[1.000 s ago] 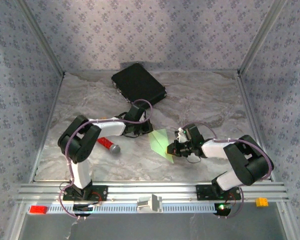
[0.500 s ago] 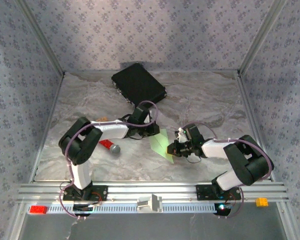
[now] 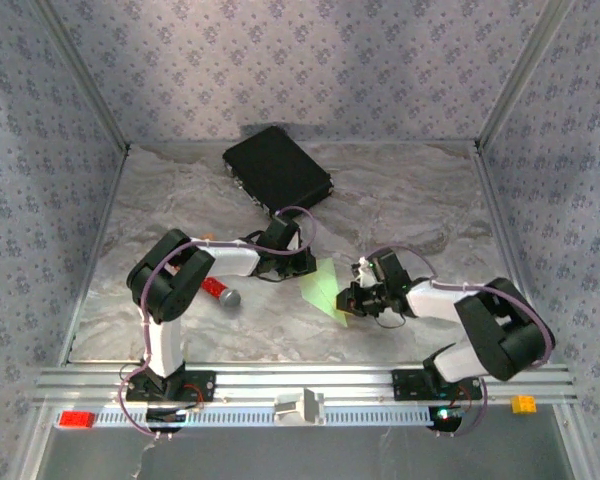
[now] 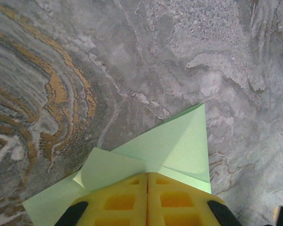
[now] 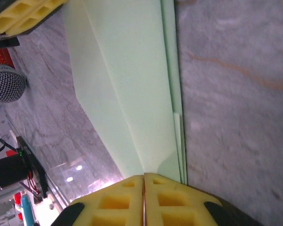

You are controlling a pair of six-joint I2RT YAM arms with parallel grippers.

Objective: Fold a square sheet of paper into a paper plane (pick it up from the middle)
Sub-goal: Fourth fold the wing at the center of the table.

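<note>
The marbled table (image 3: 410, 200) spreads under both arms. The black case (image 3: 277, 168) lies flat on it, past the left gripper (image 3: 306, 268) on the side away from the bases and well apart from the right gripper (image 3: 348, 300). The green paper (image 3: 326, 288), creased into layered folds with a pointed corner, spans the gap between the two grippers, which face each other across it. From the left wrist the paper (image 4: 179, 146) fans out ahead of the left gripper (image 4: 147, 178), whose yellow pads (image 4: 120, 200) meet along a closed seam and rest on top of the paper, pressing it down there. From the right wrist the paper (image 5: 127, 84) stretches away from the right gripper (image 5: 144, 181), whose pads (image 5: 113, 202) are likewise pressed together on the near end of the folded strip; the left gripper (image 5: 23, 16) shows at the far corner. The red-handled tool (image 3: 220, 293) with a grey mesh head (image 5: 7, 84) lies on the table behind the left gripper, beside that arm's forearm, clear of the paper.
</note>
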